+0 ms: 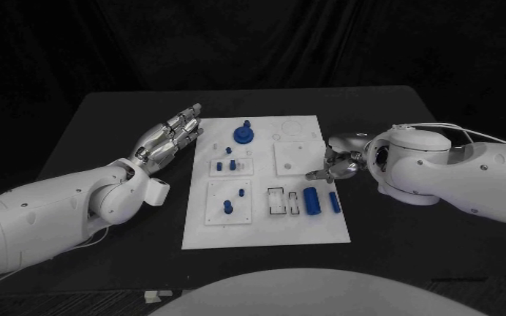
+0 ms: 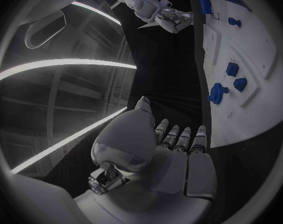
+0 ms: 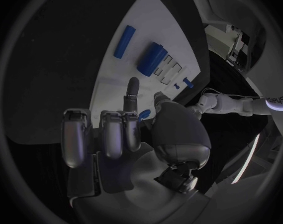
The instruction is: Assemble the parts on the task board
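My right hand (image 1: 339,161) sits at the task board's (image 1: 306,232) right edge, holding nothing. Judged light, rigid, slippery: hold by its sides. Left hand (image 1: 169,137) spread flat, holding nothing, beside the left edge.

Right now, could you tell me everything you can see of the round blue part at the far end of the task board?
The round part is deep blue and looks like smooth plastic: a flat disc with a short peg rising from its middle. It stands upright at the far end of the white board, left of the board's centre line. Nothing touches it. The left hand lies beside the board with its fingers stretched out, apart from the part; the right hand is at the board's right edge, further off. The left wrist view shows it as a knobbed disc.
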